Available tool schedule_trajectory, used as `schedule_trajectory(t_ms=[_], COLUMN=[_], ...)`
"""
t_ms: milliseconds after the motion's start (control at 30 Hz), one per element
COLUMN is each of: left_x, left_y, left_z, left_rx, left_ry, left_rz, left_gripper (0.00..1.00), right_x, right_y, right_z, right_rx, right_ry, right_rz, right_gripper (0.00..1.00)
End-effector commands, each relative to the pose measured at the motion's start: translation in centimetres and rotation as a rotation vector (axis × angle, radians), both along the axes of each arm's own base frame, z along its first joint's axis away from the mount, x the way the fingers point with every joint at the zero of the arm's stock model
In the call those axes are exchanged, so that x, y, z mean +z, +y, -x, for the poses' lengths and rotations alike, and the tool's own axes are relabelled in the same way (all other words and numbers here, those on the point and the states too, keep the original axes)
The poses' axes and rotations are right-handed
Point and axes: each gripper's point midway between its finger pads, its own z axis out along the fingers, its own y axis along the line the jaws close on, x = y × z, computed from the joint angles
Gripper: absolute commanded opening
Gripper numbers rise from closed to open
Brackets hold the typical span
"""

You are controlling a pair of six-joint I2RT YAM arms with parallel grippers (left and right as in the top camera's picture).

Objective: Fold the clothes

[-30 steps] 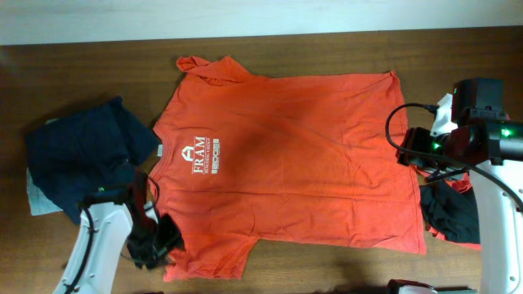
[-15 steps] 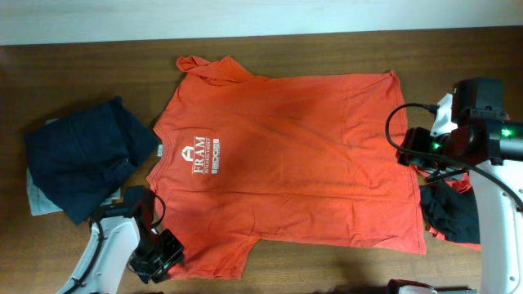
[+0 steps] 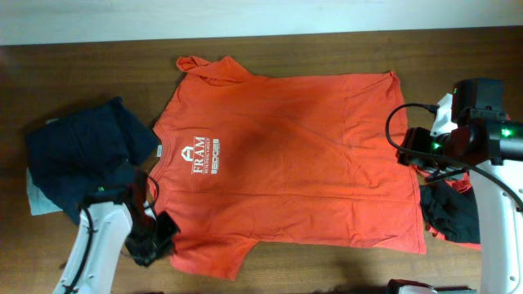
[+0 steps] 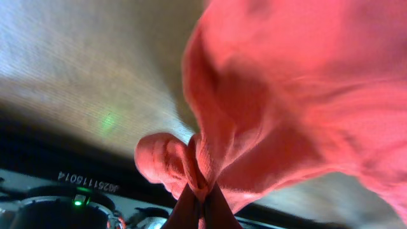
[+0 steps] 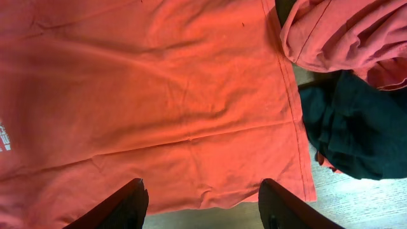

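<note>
An orange T-shirt (image 3: 286,163) with white "FRAM" print lies spread flat on the wooden table, neck to the left. My left gripper (image 3: 159,238) is shut on the edge of the shirt's near-left sleeve; the left wrist view shows the pinched orange fabric (image 4: 200,168) bunched between the fingertips (image 4: 198,197). My right gripper (image 3: 413,151) hangs open above the shirt's right hem; the right wrist view shows its two fingers (image 5: 203,203) spread wide over the orange shirt (image 5: 159,95), touching nothing.
A folded dark navy garment (image 3: 82,159) over a pale one lies at the left. A pile of dark and red clothes (image 3: 453,212) sits at the right edge; it also shows in the right wrist view (image 5: 356,121). A white wall strip (image 3: 245,16) runs along the back.
My left gripper dipped toward the front edge, then came back up and inward with the sleeve edge, bunching it slightly. The right arm has not moved.
</note>
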Motion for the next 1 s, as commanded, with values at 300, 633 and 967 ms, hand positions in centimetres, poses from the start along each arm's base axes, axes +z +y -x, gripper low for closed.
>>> schedule_trajectory(t_ms=[300, 633, 967], left_x=[4.5, 4.4, 4.4], left_y=[0.2, 0.2, 0.2], left_z=[-5.4, -5.5, -5.8], left_rx=[-0.040, -0.040, -0.058], left_ry=[-0.200, -0.205, -0.220], left_rz=[0.006, 0.005, 0.007], left_gripper=[0.01, 0.01, 0.01], right_x=[-7.8, -14.0, -15.5], right_y=[-1.0, -2.4, -7.7], right_z=[2.4, 10.1, 13.8], right_rx=[-0.145, -0.460, -0.772], right_ry=[0.300, 0.566, 0.473], right_rz=[-0.081, -0.364, -0.517], right_gripper=[0.68, 0.67, 0.67])
